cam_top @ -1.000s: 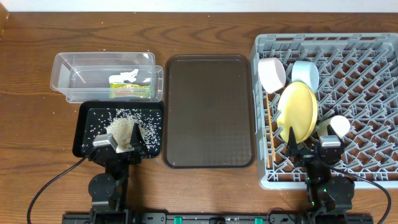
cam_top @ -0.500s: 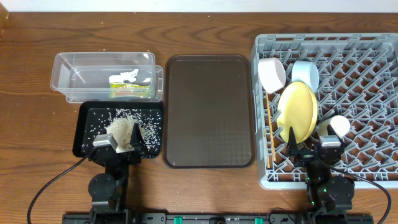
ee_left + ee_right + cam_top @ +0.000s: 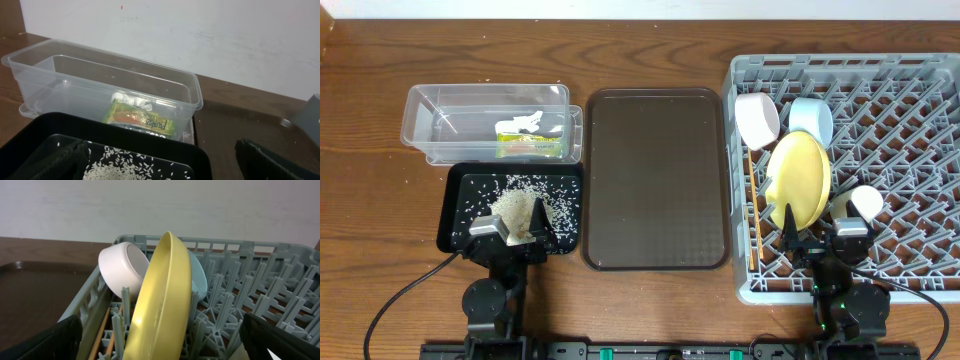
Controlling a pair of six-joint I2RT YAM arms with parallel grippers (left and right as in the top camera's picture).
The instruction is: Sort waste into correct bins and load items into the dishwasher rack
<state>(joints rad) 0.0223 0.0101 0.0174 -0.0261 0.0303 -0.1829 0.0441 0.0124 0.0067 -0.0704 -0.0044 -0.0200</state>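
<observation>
Left pincer (image 3: 513, 232): fingers wide apart, nothing in it. It hangs over the near edge of the black tray (image 3: 460, 182), which sits just left of the brown tray (image 3: 655, 180) at its near end. Rice (image 3: 520, 205) is heaped and scattered inside the black tray.

Clear tub (image 3: 420, 100) is also left of the brown tray, at its far end and right behind the black tray; we can't tell if they touch. Wrapper (image 3: 530, 146) and tissue (image 3: 525, 122) lie in the tub.

Right pincer (image 3: 818, 240): wide too, empty, over the near part of the dishwasher rack (image 3: 920, 100). The rack sits just right of the brown tray on the desk (image 3: 650, 50).

In the rack, nearest the brown tray:
- chopsticks (image 3: 753, 215) lie flat along that edge
- white bowl (image 3: 756, 118) stands on its side at the far end
- blue bowl (image 3: 812, 115) is one step further out
- yellow plate (image 3: 798, 180) stands on edge, tilted
- small white cup (image 3: 865, 203) sits beyond the plate
</observation>
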